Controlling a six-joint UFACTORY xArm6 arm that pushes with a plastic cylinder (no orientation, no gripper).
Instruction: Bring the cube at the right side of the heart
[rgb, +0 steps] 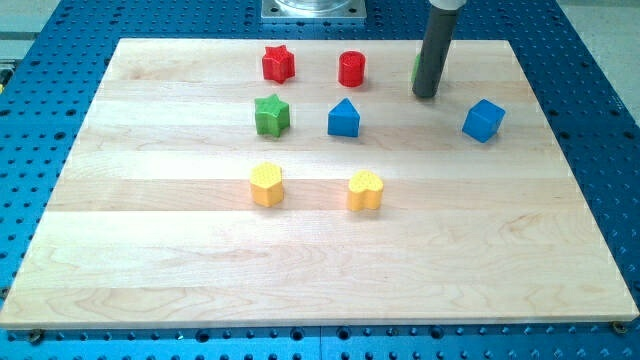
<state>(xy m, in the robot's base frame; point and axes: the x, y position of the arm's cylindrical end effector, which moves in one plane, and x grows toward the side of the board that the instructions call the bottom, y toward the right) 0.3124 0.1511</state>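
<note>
Seven blocks fully visible on wooden board (560, 250), plus green sliver (415, 68) behind rod, shape impossible to tell. Blue cube (484, 120) near view's right edge, well apart from yellow heart (366, 190) at centre. My tip (425, 96) up-left of cube, not touching; no pincer here, only bare rod. Best to go around to cube's upper right side, then push down-left slowly, stopping just beside heart's right. Better to keep away from blue pentagon-like block (344, 118). Rod's top cut off by frame.
</note>
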